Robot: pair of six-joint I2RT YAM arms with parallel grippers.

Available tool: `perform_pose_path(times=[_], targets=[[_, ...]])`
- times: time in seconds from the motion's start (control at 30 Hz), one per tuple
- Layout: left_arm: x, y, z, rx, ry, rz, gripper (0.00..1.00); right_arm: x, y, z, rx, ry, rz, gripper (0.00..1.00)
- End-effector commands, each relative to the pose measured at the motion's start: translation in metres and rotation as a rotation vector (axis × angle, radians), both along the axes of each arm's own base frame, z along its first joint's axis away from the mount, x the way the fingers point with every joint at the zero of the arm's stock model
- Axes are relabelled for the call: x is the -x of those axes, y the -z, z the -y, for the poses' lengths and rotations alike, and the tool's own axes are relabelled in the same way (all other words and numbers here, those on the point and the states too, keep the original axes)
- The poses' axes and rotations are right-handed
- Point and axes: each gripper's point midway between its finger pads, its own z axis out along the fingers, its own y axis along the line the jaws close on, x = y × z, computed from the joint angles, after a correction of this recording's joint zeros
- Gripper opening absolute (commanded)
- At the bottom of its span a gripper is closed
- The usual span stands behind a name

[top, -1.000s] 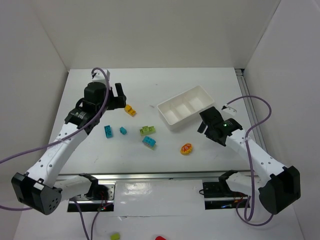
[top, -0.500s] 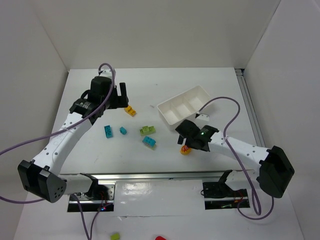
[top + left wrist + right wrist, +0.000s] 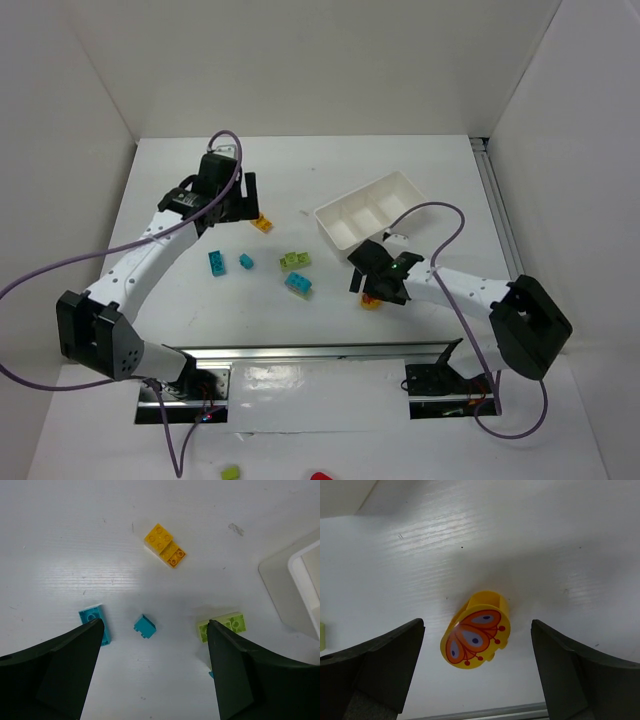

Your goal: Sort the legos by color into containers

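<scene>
An orange-yellow lego (image 3: 261,223) (image 3: 165,545) lies left of the white three-compartment tray (image 3: 370,213). Two cyan legos (image 3: 216,262) (image 3: 246,261), a lime green one (image 3: 295,260) and another cyan one (image 3: 298,284) are scattered mid-table. My left gripper (image 3: 243,203) (image 3: 154,625) hovers open next to the orange lego, and its view looks down on the small cyan lego (image 3: 145,626) and the green lego (image 3: 222,626). My right gripper (image 3: 372,283) (image 3: 477,624) is open and straddles the rounded yellow piece with red marks (image 3: 476,630), touching neither side.
The tray's corner (image 3: 300,580) shows at the right of the left wrist view. A metal rail (image 3: 320,352) runs along the table's near edge, close below the yellow piece. White walls enclose the table on three sides.
My right arm swung left and toward the near edge, from beside the tray to over the rounded yellow piece. My left gripper moved down, staying beside the orange lego.
</scene>
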Motion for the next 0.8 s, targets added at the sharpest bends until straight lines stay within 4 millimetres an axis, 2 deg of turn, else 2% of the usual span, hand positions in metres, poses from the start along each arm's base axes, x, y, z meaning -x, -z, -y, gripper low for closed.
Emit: perform_pose_path(times=[0.0,0.17,0.33,0.5,0.53,0.63,0.77], targets=[[-0.011,-0.011,0.000,0.010,-0.024,0.029,0.94,-0.012,0.000,-0.015,-0.054,-0.028,0.016,0.90],[-0.013,-0.004,0.000,0.003,-0.024,0.011,0.94,-0.007,0.009,-0.017,-0.055,-0.030,-0.025,0.82],[-0.014,-0.001,0.001,0.007,-0.031,0.002,0.94,0.002,0.019,-0.019,-0.064,-0.032,-0.074,0.79],[-0.015,-0.004,0.002,0.010,-0.031,0.010,0.94,0.004,0.022,-0.015,-0.053,-0.020,-0.078,0.53],[-0.015,-0.004,0.002,0.010,-0.031,0.010,0.94,-0.002,0.015,-0.014,-0.047,-0.012,-0.051,0.45],[-0.018,-0.005,0.002,0.011,-0.031,0.012,0.94,-0.011,-0.006,-0.015,-0.035,-0.009,-0.011,0.35],[-0.025,-0.012,0.005,0.016,-0.031,0.026,0.98,-0.032,-0.054,-0.021,-0.026,-0.048,0.080,0.33]])
